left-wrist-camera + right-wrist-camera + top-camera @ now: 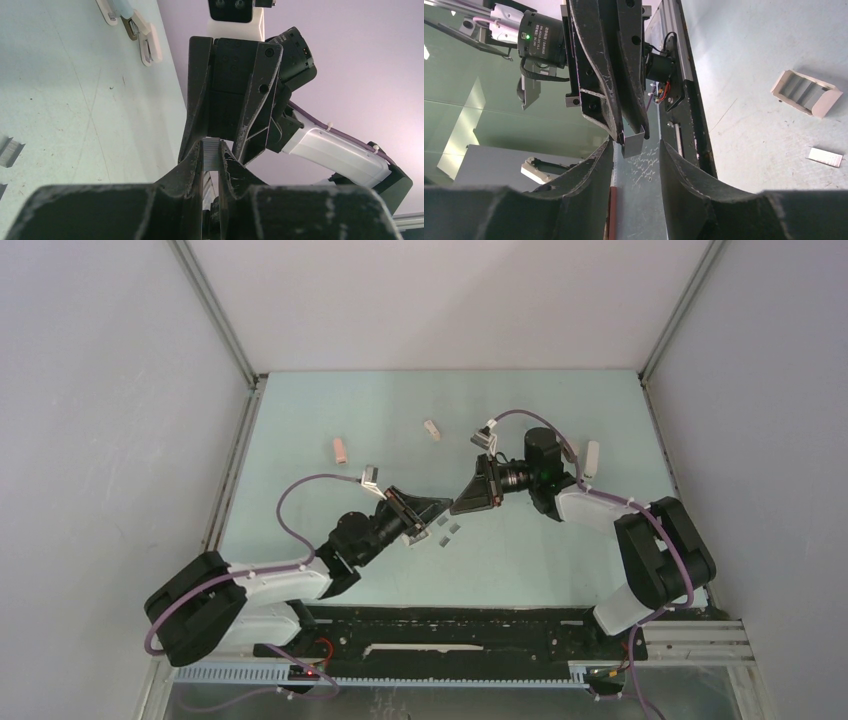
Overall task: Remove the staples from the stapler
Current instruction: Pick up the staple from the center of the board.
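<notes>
Nearest on the pale green table (560,550), just ahead of the arms' bases, three loose staple strips (448,533) lie close together. Just above and beyond them the two claws meet tip to tip over the middle of the table.

The left gripper (212,148), reaching in from the near left, is pinching a short grey staple strip (633,143) by its upper part, with the lower end sticking out free. The right gripper (463,502), coming from the far right, has its fingers spread on either side of that free end and is not touching it.

This looks like a handover. To do it well, the right fingers should probably close squarely on the strip's flat sides, gently, since a glued strip may snap or twist. The left pinch should likely let go only once the right one is firm.

Farther back lie a pink stapler (341,450) on the left, a white stapler (432,429) in the middle, and another white one (592,458) on the right.
</notes>
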Controlling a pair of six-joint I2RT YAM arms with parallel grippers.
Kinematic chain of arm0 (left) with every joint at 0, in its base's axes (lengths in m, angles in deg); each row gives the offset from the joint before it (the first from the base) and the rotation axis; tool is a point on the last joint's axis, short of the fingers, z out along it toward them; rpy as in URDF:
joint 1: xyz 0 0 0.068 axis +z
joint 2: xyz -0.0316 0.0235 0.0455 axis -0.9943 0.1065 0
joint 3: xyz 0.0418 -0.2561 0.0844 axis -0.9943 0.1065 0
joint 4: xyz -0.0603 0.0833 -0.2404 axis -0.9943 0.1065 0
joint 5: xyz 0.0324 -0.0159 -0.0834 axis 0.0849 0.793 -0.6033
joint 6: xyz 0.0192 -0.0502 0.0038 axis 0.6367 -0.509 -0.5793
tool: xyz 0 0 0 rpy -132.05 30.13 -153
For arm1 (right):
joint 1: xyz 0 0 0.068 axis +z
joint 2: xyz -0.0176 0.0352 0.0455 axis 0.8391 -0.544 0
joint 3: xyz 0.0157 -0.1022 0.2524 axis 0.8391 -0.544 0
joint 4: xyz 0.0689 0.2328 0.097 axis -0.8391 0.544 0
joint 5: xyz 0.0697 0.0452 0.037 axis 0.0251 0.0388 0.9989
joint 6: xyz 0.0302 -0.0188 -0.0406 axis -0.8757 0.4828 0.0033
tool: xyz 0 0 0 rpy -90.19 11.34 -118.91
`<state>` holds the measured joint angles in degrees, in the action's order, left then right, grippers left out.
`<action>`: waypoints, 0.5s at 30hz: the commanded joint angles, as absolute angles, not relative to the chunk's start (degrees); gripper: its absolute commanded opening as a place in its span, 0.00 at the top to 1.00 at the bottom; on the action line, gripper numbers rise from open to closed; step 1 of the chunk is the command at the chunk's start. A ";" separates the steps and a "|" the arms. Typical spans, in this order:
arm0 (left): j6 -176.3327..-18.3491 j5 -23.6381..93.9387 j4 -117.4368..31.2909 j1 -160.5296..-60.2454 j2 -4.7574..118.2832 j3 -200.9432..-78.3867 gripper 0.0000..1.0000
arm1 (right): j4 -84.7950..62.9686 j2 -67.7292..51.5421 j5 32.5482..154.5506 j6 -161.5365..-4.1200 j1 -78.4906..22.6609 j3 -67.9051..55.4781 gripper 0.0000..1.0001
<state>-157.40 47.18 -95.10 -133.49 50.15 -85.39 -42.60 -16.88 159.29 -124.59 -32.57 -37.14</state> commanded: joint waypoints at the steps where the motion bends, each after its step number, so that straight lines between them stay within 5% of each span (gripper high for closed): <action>1: -158.04 46.15 -98.25 -133.76 50.68 -88.42 0.86 | -45.80 -16.80 160.10 -126.09 -32.26 -37.16 0.54; 15: -158.68 45.95 -100.16 -133.73 51.76 -87.92 0.85 | -46.36 -16.58 160.49 -126.55 -32.33 -37.18 0.69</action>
<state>-157.99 46.37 -97.07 -133.49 51.55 -85.39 -44.17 -16.88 160.01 -126.10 -32.57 -37.14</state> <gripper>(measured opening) 0.166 0.338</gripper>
